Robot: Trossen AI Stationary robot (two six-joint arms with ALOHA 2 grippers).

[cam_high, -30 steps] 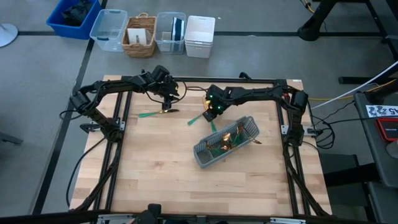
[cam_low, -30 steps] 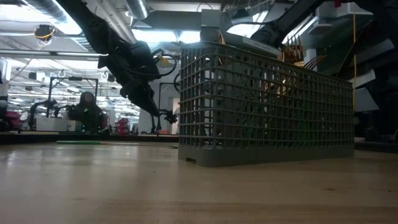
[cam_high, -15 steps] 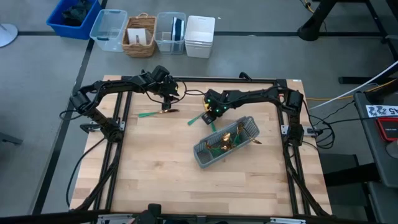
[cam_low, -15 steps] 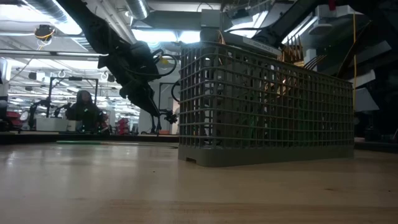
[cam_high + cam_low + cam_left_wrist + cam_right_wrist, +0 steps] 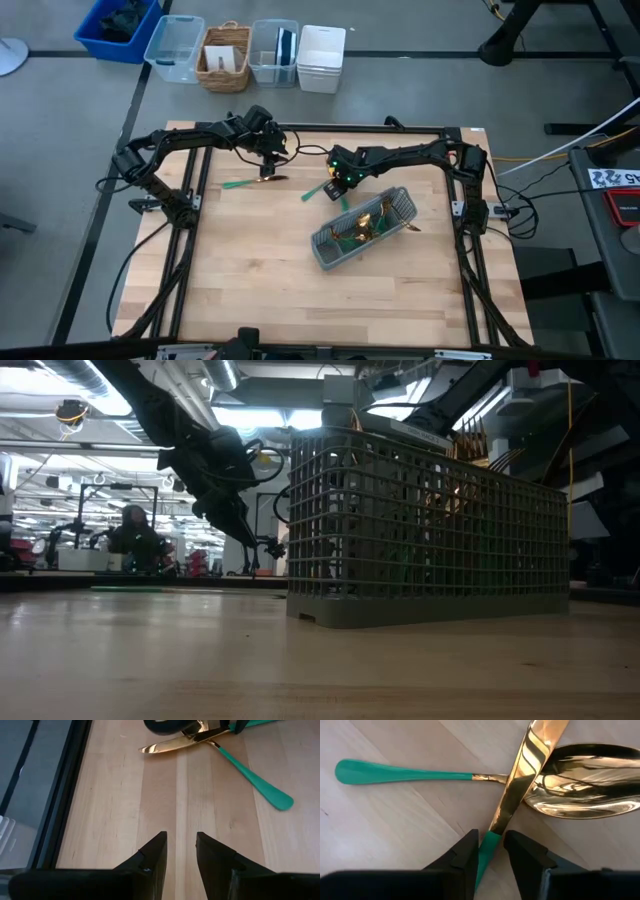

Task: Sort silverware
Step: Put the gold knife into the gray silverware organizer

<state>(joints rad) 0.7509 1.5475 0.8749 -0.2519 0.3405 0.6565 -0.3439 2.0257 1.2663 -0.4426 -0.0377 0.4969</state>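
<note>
the right gripper (image 5: 491, 851) is down on the table (image 5: 260, 280) just beside the grey caddy (image 5: 362, 230) — fingers straddling a knife's teal handle (image 5: 487, 847) that lies across a spoon (image 5: 580, 780), not visibly clamped. the left gripper (image 5: 180, 847) hovers unclenched and empty near another piece (image 5: 250, 182).

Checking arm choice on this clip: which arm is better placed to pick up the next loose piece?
Probably the right: its gripper fingers already straddle the knife lying across the spoon. The left gripper hovers over bare table, short of that pile.
</note>
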